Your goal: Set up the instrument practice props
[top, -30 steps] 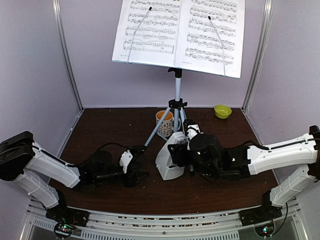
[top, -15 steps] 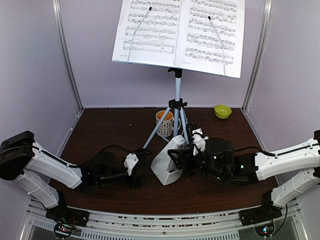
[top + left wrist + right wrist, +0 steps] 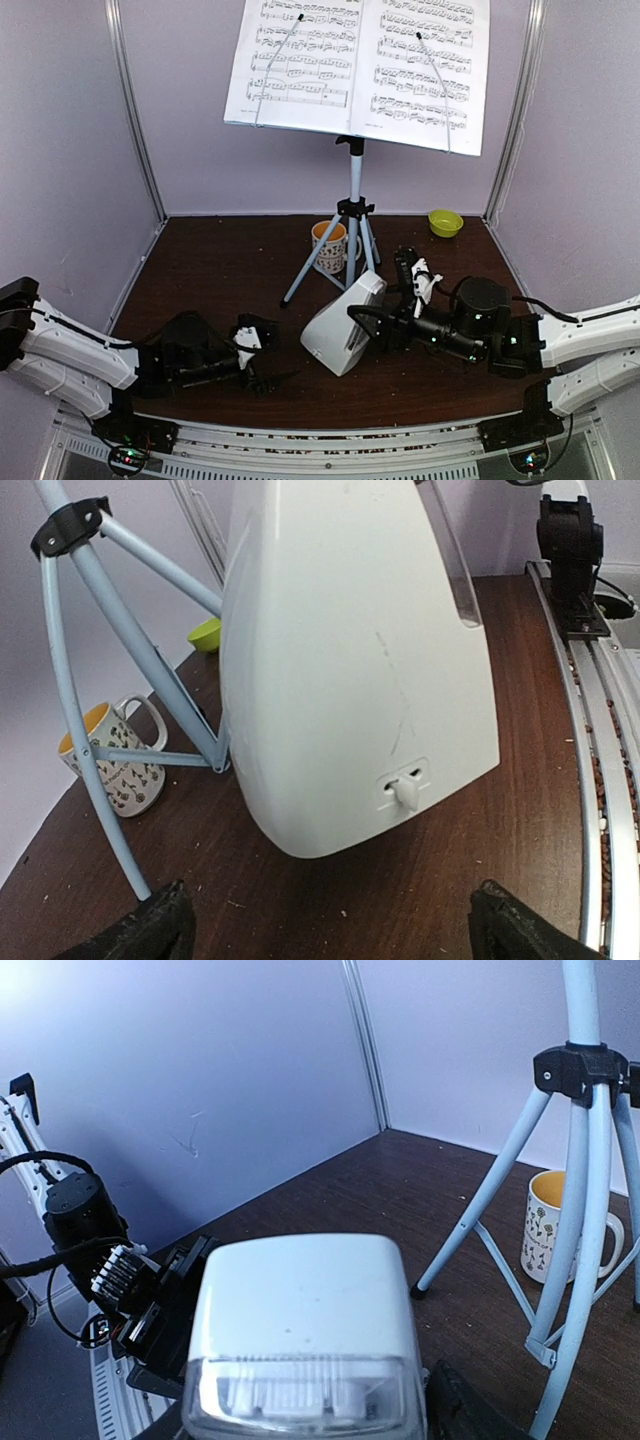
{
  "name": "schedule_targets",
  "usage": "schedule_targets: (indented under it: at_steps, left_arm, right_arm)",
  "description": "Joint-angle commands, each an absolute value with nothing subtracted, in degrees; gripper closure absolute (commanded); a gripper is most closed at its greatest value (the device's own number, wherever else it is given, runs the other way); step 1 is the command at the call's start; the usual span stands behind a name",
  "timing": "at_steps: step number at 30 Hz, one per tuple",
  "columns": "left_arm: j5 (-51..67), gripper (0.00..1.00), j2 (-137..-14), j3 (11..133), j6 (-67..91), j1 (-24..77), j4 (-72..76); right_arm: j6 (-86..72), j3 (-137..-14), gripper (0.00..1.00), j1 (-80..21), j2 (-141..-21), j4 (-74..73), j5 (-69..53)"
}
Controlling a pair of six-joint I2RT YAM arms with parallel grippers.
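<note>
The music stand (image 3: 354, 180) stands at the back on its pale blue tripod and bears two sheet-music pages (image 3: 300, 60) (image 3: 425, 65). The white metronome (image 3: 340, 335) leans tilted in front of the tripod; it also shows in the left wrist view (image 3: 350, 660) and the right wrist view (image 3: 305, 1310). My right gripper (image 3: 378, 325) is shut on the metronome from the right; in its own view (image 3: 300, 1415) only one finger (image 3: 455, 1410) shows, the other is hidden. My left gripper (image 3: 262, 365) is open and empty, raised above the table left of the metronome, jaws wide apart (image 3: 335, 930).
A patterned mug (image 3: 328, 243) stands behind the tripod legs (image 3: 70, 680) and shows in the right wrist view (image 3: 560, 1225). A small green bowl (image 3: 445, 222) sits at the back right corner. Purple walls close in the table on three sides.
My right gripper has risen, and the metronome has gone from upright to tilted. My left gripper has turned and risen a little.
</note>
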State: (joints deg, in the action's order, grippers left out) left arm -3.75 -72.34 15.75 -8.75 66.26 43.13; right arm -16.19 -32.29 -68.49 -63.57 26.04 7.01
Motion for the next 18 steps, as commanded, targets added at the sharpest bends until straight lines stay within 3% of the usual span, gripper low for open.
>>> schedule_targets:
  at_steps: [1,18]
  left_arm:
    - [-7.6,0.02,-72.0,19.2,-13.7,69.7,42.1]
    - [-15.4,0.09,-81.1,27.1,-10.6,73.8,42.3]
  right_arm:
    - [-13.0,-31.6,1.00,-68.1,-59.4,37.8,1.4]
    - [-16.6,-32.7,1.00,-67.9,-62.1,38.7,3.4]
